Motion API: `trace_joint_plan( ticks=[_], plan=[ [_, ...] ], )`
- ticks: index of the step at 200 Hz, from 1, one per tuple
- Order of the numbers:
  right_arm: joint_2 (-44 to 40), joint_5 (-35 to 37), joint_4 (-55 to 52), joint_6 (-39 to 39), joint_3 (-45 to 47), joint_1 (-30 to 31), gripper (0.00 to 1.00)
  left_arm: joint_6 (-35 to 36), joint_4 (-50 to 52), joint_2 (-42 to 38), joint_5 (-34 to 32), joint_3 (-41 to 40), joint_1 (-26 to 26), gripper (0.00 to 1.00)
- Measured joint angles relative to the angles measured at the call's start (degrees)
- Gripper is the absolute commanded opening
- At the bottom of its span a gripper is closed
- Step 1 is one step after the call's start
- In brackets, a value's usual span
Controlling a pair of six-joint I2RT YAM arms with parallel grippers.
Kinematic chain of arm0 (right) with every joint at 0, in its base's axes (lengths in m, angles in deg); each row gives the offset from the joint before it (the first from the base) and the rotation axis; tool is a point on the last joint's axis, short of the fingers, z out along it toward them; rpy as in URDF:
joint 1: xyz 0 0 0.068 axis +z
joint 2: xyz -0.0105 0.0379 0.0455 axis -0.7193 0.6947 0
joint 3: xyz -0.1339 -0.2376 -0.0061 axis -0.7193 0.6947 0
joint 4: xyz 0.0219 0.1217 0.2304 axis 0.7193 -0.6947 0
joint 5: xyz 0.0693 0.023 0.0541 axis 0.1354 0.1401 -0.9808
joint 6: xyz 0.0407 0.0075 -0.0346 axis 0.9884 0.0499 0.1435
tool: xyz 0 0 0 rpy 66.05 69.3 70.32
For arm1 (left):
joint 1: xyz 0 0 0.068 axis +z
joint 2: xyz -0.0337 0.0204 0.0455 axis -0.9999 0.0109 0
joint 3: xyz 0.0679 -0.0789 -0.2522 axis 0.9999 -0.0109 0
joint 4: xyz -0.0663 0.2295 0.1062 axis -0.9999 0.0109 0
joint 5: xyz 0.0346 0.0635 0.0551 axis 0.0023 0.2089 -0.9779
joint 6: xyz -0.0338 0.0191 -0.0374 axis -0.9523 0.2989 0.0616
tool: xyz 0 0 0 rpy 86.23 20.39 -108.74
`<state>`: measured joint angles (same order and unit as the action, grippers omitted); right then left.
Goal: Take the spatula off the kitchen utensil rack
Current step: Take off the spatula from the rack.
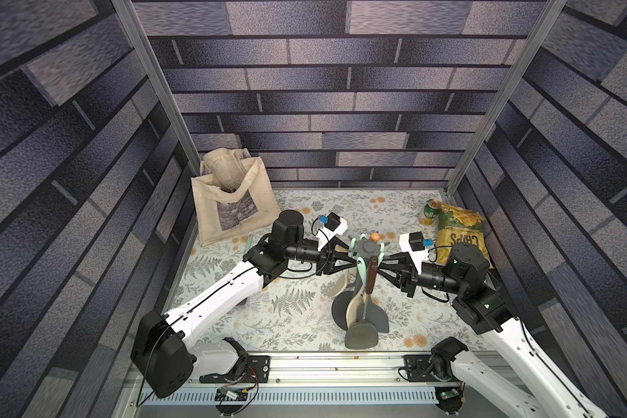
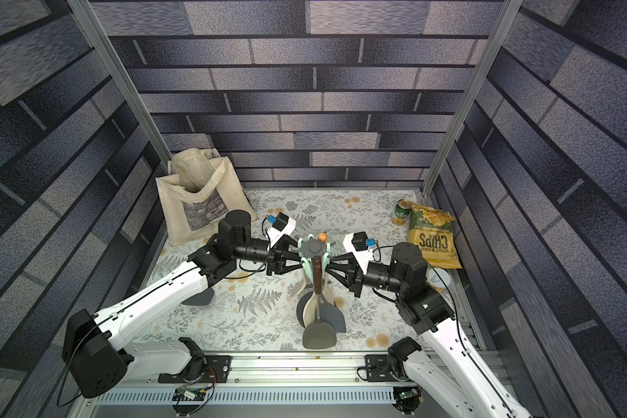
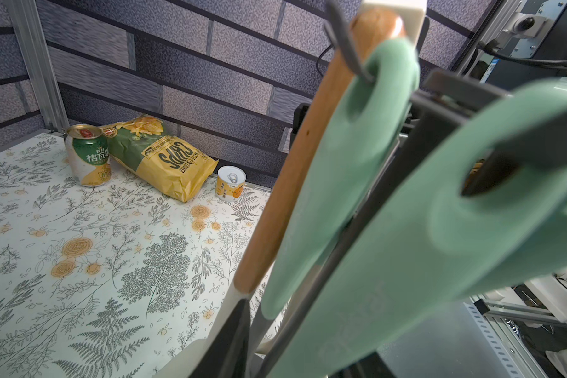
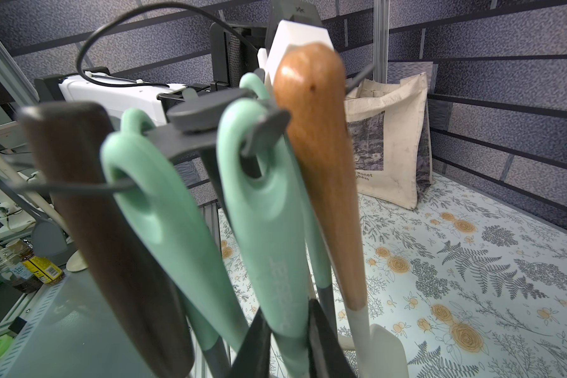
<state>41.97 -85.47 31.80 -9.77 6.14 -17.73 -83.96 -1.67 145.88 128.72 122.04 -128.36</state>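
Spatula (image 1: 362,334) hangs on kitchen utensil rack (image 1: 368,248), between left tool (image 1: 349,255), right tool (image 1: 383,261).

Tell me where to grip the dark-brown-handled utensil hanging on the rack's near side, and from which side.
Probably best: grip the dark wooden handle midway, below its hook on the rack, coming from the near, robot-base side. It hangs outermost there, grey head down, while mint handles crowd close beside it.
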Motion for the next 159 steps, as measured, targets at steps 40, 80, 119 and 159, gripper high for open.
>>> trace_joint_plan(
  ticks=[40, 80, 119, 159],
  plan=[
    [0.0, 0.37, 0.02, 0.0, 0.0, 0.0, 0.22, 4.28, 5.03, 0.13, -2.69, 1.68, -1.44, 0.28],
    [-0.04, 0.5, 0.02, 0.0, 0.0, 0.0, 0.22, 5.9, 5.22, 0.07, -4.57, 1.68, -1.57, 0.15],
    [-0.04, 0.87, 0.02, 0.0, 0.0, 0.0, 0.22, 6.08, 5.22, -0.5, -6.8, 1.66, -1.99, 0.08],
    [-0.04, 0.96, 0.02, -0.02, 0.0, 0.0, 0.22, 6.08, 5.11, -2.12, -9.14, 0.46, -2.23, 0.05]
  ],
)
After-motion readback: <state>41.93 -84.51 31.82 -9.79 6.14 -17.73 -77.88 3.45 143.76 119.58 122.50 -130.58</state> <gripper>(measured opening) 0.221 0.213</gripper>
